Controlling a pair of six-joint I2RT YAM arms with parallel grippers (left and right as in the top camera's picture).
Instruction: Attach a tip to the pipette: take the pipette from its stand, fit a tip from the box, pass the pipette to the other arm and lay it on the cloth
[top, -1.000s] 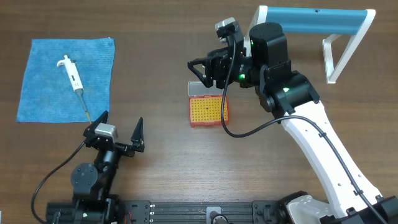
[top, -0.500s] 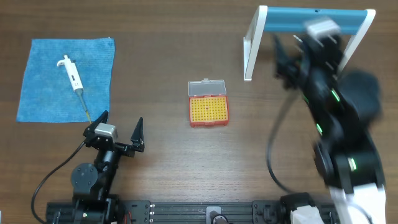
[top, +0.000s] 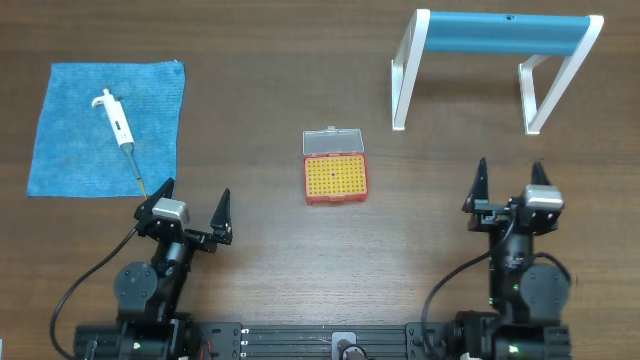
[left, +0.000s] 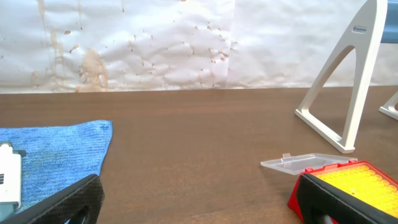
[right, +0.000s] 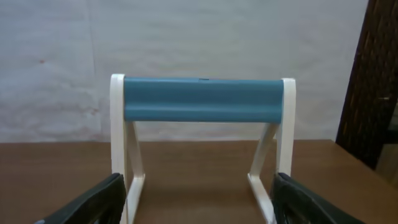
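One wooden table (top: 260, 250) carries every item.

1. Stand (top: 500, 30): a white frame with a blue crossbar. It stands upright directly ahead of the right gripper (top: 510, 165) and well apart from it. In the right wrist view it sits centred between that gripper's two fingers (right: 87, 202).

2. Cloth (top: 70, 150): a blue square lying flat on the table. It lies ahead of the left gripper (top: 195, 190) and to its left, with its near right corner close to that gripper's left finger.

3. Left gripper: well above the table near its arm's base. The jaws are spread wide and hold nothing.

4. Right gripper: well above the table near its arm's base. The jaws are spread wide and hold nothing.

5. Tip box (top: 336, 180): a red base with a yellow tip grid. The clear lid is folded back flat on the far side. The box rests on the table ahead of the left gripper and to its right, and ahead of the right gripper and to its left. It is well apart from both.

6. Pipette (top: 116, 122): a white body lying flat on the cloth. The head points away from the left gripper. The slender end points toward that gripper and reaches the near edge of the cloth, close to the gripper's left finger. Contact between the two cannot be determined.
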